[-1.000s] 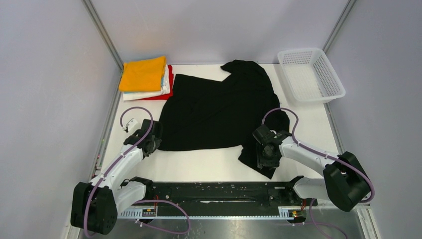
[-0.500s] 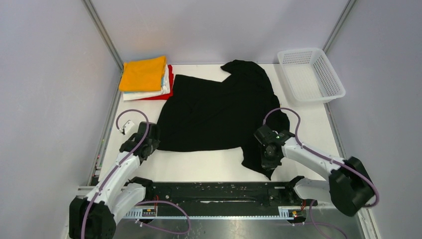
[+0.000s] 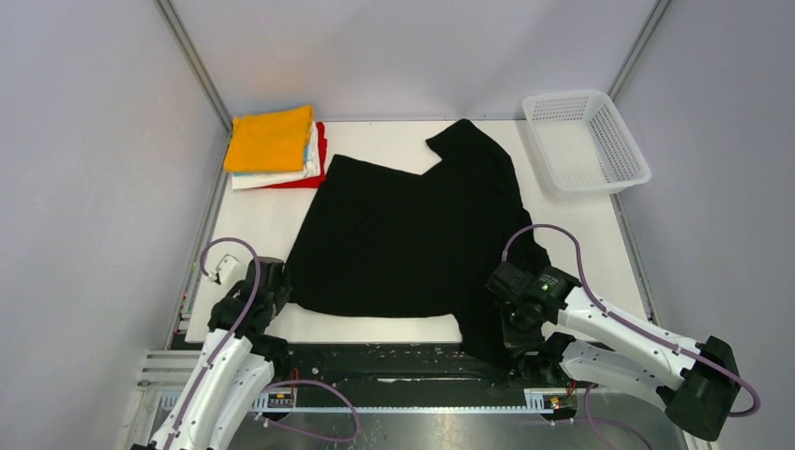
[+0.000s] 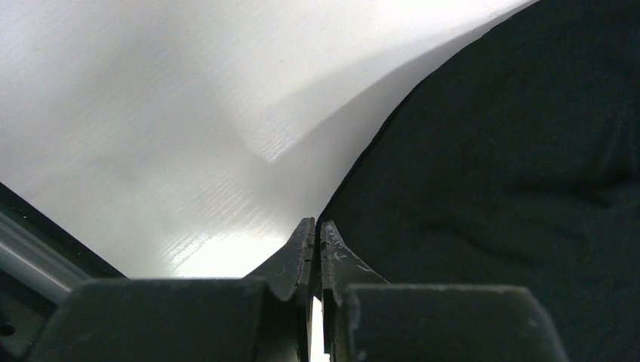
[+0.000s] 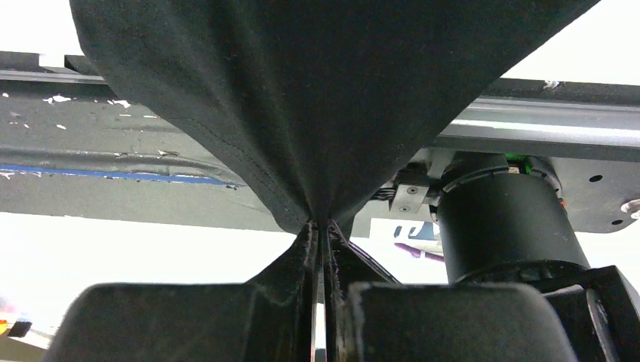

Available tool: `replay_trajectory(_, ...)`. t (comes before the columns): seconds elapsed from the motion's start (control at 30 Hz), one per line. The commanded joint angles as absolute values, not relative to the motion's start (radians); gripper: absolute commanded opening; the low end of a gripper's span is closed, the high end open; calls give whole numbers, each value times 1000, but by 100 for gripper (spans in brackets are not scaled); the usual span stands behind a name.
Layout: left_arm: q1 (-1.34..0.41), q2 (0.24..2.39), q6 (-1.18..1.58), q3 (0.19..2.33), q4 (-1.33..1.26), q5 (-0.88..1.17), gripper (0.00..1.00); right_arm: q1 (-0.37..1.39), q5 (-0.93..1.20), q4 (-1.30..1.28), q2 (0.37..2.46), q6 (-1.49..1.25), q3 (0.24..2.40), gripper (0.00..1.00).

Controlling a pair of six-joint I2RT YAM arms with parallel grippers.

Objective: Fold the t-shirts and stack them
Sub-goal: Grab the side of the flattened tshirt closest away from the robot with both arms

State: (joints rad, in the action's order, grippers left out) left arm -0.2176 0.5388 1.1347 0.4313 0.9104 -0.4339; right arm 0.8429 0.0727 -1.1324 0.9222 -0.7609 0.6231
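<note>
The large black t-shirt [image 3: 412, 234] lies spread over the middle of the white table, its near right corner hanging over the front edge. My left gripper [image 3: 281, 295] is shut on the shirt's near left corner [image 4: 453, 173], its tips [image 4: 317, 226] pinching the hem. My right gripper [image 3: 511, 323] is shut on the shirt's near right corner [image 5: 317, 98], held over the black front rail. A folded stack with the orange-yellow shirt [image 3: 270, 138] on top, over light blue, white and red [image 3: 321, 150] ones, sits at the back left.
A white plastic mesh basket [image 3: 586, 141] stands at the back right. The black front rail [image 3: 394, 361] runs along the near edge between the arm bases. Grey walls close in the left, right and back sides.
Both grippers have pulled back toward the near edge, dragging the black shirt with them. Its near hem is now closer to the table's front edge and the cloth lies flatter.
</note>
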Motion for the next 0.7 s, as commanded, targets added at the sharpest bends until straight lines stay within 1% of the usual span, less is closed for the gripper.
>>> replay_trajectory(0.0,-217,488,1134,453,897,-402,0,856,71,-1176,904,-794,633,0)
replay_trajectory(0.13,-218,529,1095,482,772,-343,0,854,-30,-1144,926,-754,725,0)
replay_trajectory(0.23,-218,626,1084,521,703,-321,0,817,-83,-1143,944,-713,796,0)
replay_trajectory(0.5,-216,813,1066,640,557,-366,0,587,-12,-1128,950,-546,895,0)
replay_trajectory(0.67,-200,857,1059,701,623,-424,0,541,-4,-1199,966,-498,931,0)
